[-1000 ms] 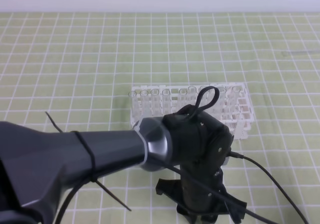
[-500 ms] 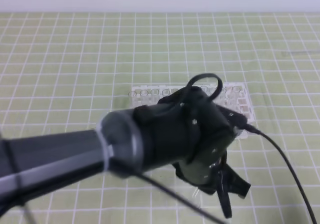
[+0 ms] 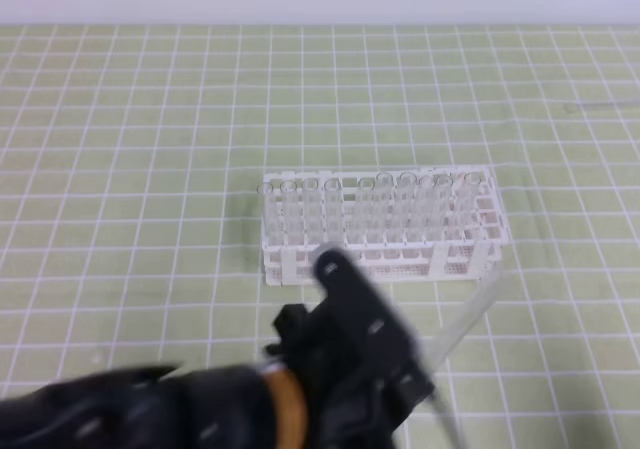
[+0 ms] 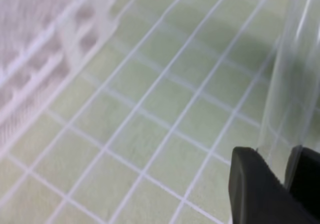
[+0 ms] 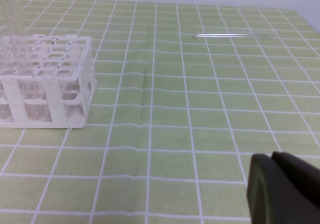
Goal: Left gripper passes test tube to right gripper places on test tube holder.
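Note:
The left gripper (image 3: 405, 369), black and motion-blurred, sits low in the exterior high view, near the front edge. It is shut on the test tube (image 3: 470, 314), a clear tube slanting up and right toward the rack's near right corner. In the left wrist view the test tube (image 4: 292, 69) rises from between the two black fingertips (image 4: 257, 184). The white test tube holder (image 3: 385, 259) stands mid-mat with several clear tubes upright in its front row. In the right wrist view the holder (image 5: 47, 79) is at left. Only a dark part of the right gripper (image 5: 282, 189) shows at bottom right, with its jaws hidden.
A second clear tube (image 5: 232, 35) lies flat on the green grid mat (image 3: 150, 119), far right of the rack, and shows faintly in the exterior high view (image 3: 600, 105). A pale wall runs along the mat's far edge.
The left arm has swung down and toward the front edge, uncovering the whole rack it was hiding. The tube in its grip now shows slanting beside the rack.

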You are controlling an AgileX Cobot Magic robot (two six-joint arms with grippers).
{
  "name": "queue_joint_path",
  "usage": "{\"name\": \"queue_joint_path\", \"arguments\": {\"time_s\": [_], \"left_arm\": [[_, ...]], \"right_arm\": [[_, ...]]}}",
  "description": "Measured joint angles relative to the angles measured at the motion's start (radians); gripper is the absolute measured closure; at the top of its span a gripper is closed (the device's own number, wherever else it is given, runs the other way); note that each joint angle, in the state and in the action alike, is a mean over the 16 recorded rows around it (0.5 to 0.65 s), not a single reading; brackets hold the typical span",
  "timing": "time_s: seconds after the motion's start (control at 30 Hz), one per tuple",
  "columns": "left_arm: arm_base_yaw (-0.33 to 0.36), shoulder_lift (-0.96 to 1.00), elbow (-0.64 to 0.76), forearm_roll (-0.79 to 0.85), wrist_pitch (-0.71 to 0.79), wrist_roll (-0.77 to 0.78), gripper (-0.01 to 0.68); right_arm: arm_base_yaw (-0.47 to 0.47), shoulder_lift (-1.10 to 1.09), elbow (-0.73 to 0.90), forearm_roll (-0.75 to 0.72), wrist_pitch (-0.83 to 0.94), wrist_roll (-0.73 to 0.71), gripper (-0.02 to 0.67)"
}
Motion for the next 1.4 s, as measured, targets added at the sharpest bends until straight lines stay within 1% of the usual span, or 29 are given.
{"name": "queue_joint_path", "arguments": {"time_s": [0.1, 0.23, 0.4, 0.7, 0.77, 0.83, 0.9, 0.97, 1.1, 1.27, 1.33, 1.4], "left_arm": [[0.002, -0.058, 0.087, 0.041, -0.089, -0.003, 0.545], [0.004, -0.11, 0.157, 0.085, -0.149, -0.007, 0.546], [0.005, -0.127, 0.182, 0.105, -0.153, -0.011, 0.549], [0.005, -0.127, 0.185, 0.107, -0.164, -0.015, 0.553], [0.005, -0.127, 0.185, 0.108, -0.169, -0.015, 0.552], [0.005, -0.127, 0.185, 0.108, -0.175, -0.015, 0.552], [0.005, -0.126, 0.185, 0.108, -0.181, -0.015, 0.551], [0.005, -0.126, 0.185, 0.108, -0.189, -0.015, 0.551], [0.005, -0.126, 0.185, 0.108, -0.206, -0.015, 0.551], [0.005, -0.125, 0.185, 0.108, -0.234, -0.015, 0.552], [0.005, -0.125, 0.185, 0.108, -0.245, -0.015, 0.552], [0.005, -0.124, 0.185, 0.108, -0.255, -0.015, 0.552]], "right_arm": [[0.0, 0.0, 0.0, 0.0, 0.0, 0.0, 0.666], [0.0, 0.0, 0.0, 0.0, 0.0, 0.0, 0.666], [0.0, 0.0, 0.0, 0.0, 0.0, 0.0, 0.666], [0.0, 0.0, 0.0, -0.014, 0.0, 0.0, 0.666], [0.0, 0.0, 0.0, -0.001, -0.003, 0.001, 0.666], [0.0, 0.0, 0.0, 0.048, -0.014, 0.001, 0.666], [0.0, 0.0, 0.0, 0.135, -0.033, 0.002, 0.666], [0.0, 0.0, 0.0, 0.262, -0.056, 0.002, 0.666], [0.0, 0.0, -0.001, 0.58, -0.122, 0.003, 0.666], [0.0, 0.0, -0.001, 1.006, -0.27, 0.004, 0.666], [0.0, 0.0, -0.001, 1.146, -0.332, 0.004, 0.666], [0.0, 0.0, -0.002, 1.247, -0.384, 0.004, 0.666]]}}
